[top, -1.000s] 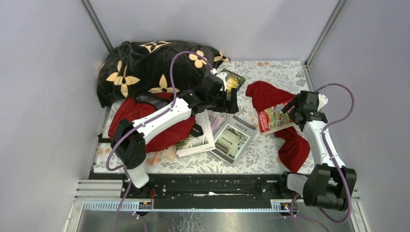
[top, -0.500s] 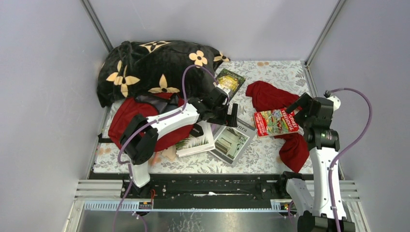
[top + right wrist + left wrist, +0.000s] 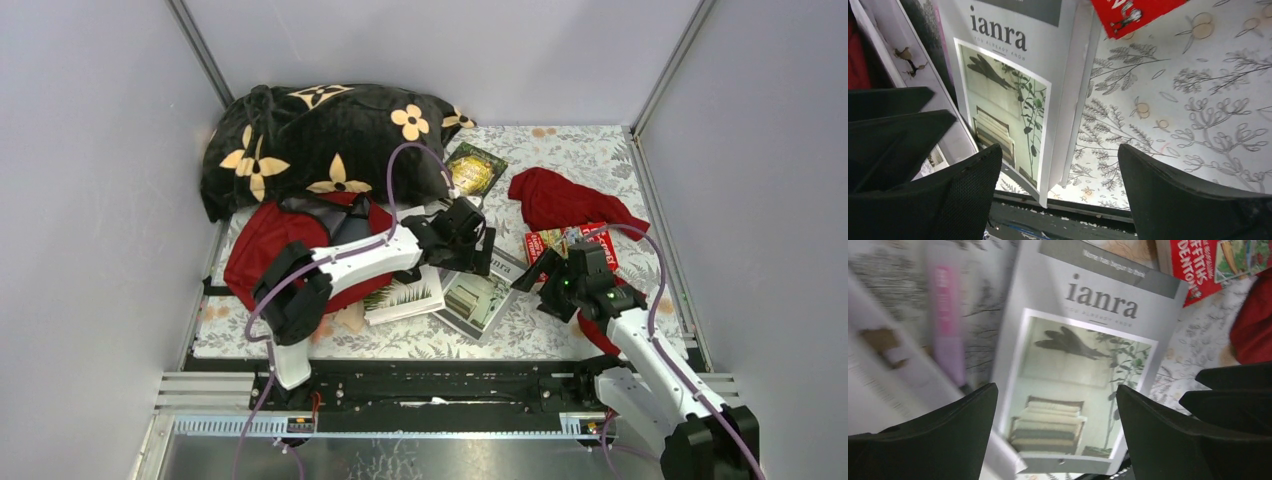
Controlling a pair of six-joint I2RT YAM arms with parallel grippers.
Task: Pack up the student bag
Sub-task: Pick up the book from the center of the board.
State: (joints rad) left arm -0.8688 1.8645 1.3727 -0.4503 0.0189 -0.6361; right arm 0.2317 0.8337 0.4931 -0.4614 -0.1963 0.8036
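Boxed in by grey walls at the far, left and right edges of the bench (image 3: 520, 330); open only along the near edge, above the arm bases. Crowded at the far-left corner by a black plush blanket (image 3: 300, 140) with orange flowers, and toward the right edge by a limp red garment (image 3: 560, 200). Barest stretches of the floral-printed cover: near-right part and far-right corner.

Against the left edge, touching the blanket: the student bag (image 3: 262, 250), dark-red woven fabric, soft and bulging, crossed by the left arm. Long axis slanted from the near-left toward the bench middle; rounded contour toward the left edge, top or bottom not tellable.

Between bag and garment, flat and glossy: a white palm-leaf book (image 3: 405, 297), a grey "ianra" magazine (image 3: 472, 300), a red paperback (image 3: 540, 245), a green book (image 3: 472, 168) nearer the far edge, and a blurred pink pen-like stick (image 3: 945, 327) beside the magazine.

Left pincer (image 3: 483, 255) spread wide, gripping nothing, over the magazine's far end. Right pincer (image 3: 535, 292) likewise agape and empty, just beside the magazine's right edge.
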